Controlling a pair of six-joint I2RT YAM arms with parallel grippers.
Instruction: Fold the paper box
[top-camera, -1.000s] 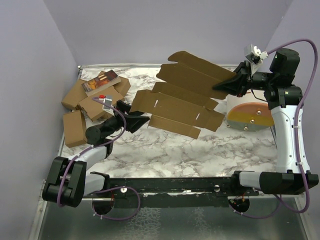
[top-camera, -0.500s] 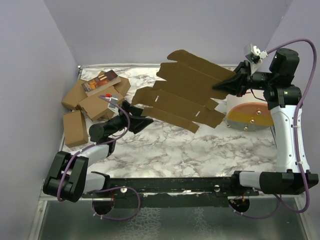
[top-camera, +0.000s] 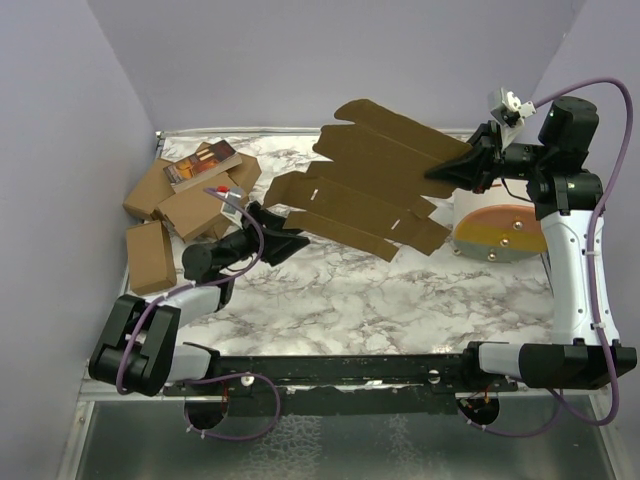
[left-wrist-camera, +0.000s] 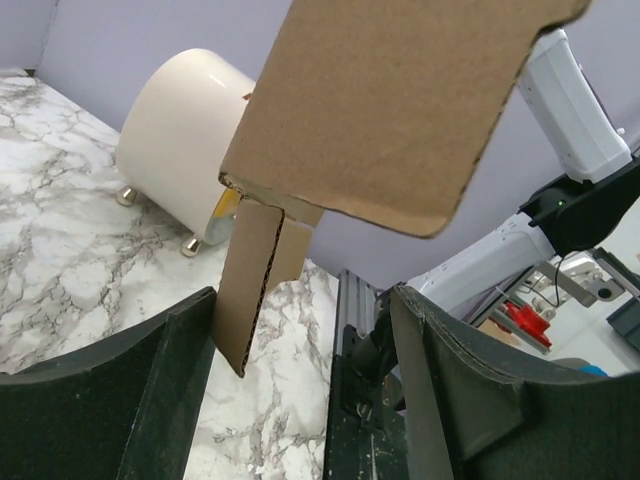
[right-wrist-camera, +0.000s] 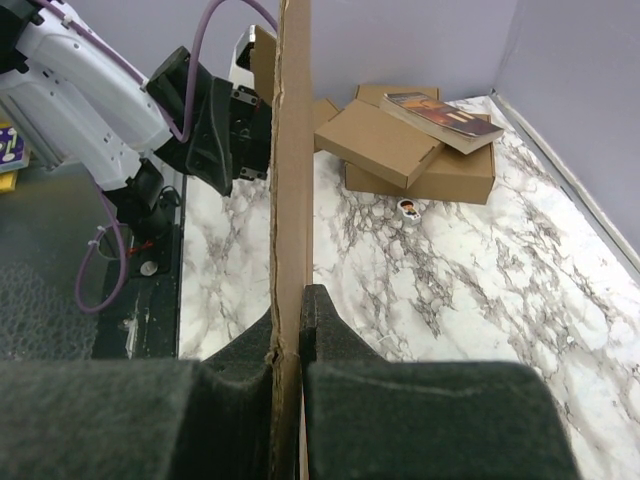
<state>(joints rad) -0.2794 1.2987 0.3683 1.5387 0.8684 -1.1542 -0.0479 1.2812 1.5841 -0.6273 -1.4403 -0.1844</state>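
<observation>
The paper box (top-camera: 370, 185) is a flat brown die-cut sheet with flaps and slots, held tilted in the air above the table. My right gripper (top-camera: 437, 172) is shut on its right edge; in the right wrist view the sheet (right-wrist-camera: 293, 150) stands edge-on, pinched in that gripper (right-wrist-camera: 290, 330). My left gripper (top-camera: 285, 232) is open at the sheet's lower left corner. In the left wrist view a narrow flap (left-wrist-camera: 258, 270) hangs between the open jaws of my left gripper (left-wrist-camera: 300, 340), close to the left finger (left-wrist-camera: 120, 390), with the large panel (left-wrist-camera: 390, 100) above.
A heap of brown cartons (top-camera: 185, 200) with a book (top-camera: 200, 165) on top lies at the back left, and one carton (top-camera: 148, 255) lies apart. A white cylinder with an orange rim (top-camera: 500, 225) lies at the right. A small object (right-wrist-camera: 407, 208) lies on the marble table.
My left gripper has moved right and away from me, up to the sheet's lower left flap. The sheet's lower edge has risen a little. The right gripper has held still.
</observation>
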